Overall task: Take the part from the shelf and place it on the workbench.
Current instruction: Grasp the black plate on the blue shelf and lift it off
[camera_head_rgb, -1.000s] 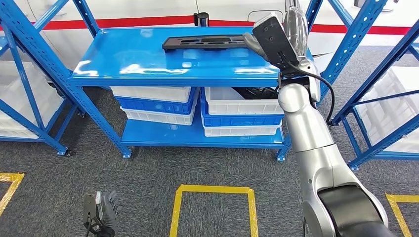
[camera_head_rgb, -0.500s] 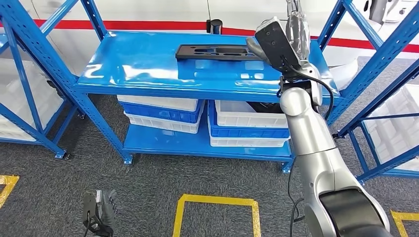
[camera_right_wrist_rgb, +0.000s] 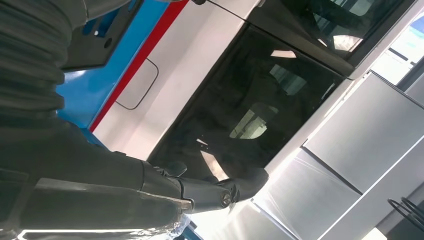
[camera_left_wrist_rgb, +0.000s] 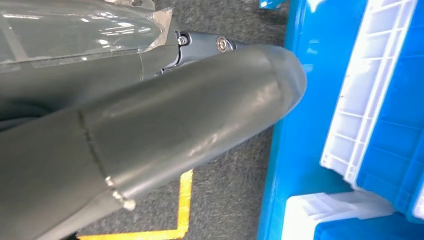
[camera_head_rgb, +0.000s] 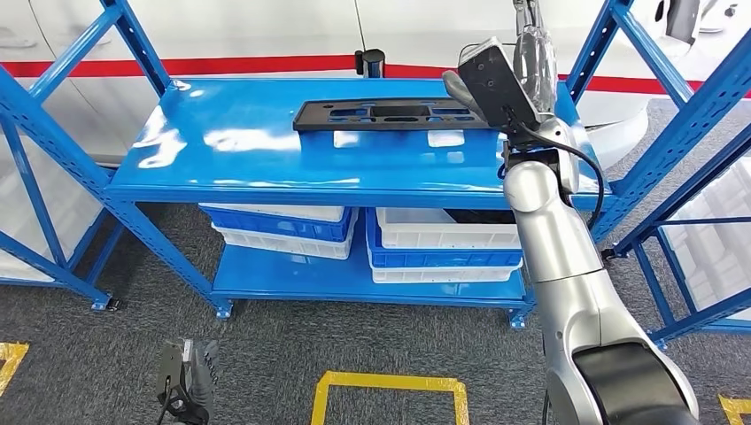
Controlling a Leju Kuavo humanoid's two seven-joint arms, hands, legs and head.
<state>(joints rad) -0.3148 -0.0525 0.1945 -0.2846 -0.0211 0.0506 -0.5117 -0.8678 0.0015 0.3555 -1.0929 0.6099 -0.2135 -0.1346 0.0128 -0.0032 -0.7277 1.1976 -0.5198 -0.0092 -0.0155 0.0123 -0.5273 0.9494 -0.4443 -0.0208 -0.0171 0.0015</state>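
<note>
One black part lies flat on the top of the blue shelf, at 12 o'clock in the head view. The right hand is at the part's 3 o'clock end; whether it grips the part, I cannot tell. If the hold is only at this end, the long part could tip. The left wrist view shows the left hand hanging low near white bins; how far it is open, I cannot tell.

Under the top board I see white and blue bins stacked on the lower board, a second stack beside them. Yellow tape marks a box on the grey carpet. A red belt runs in front of the white car behind. More blue racks flank both sides.
</note>
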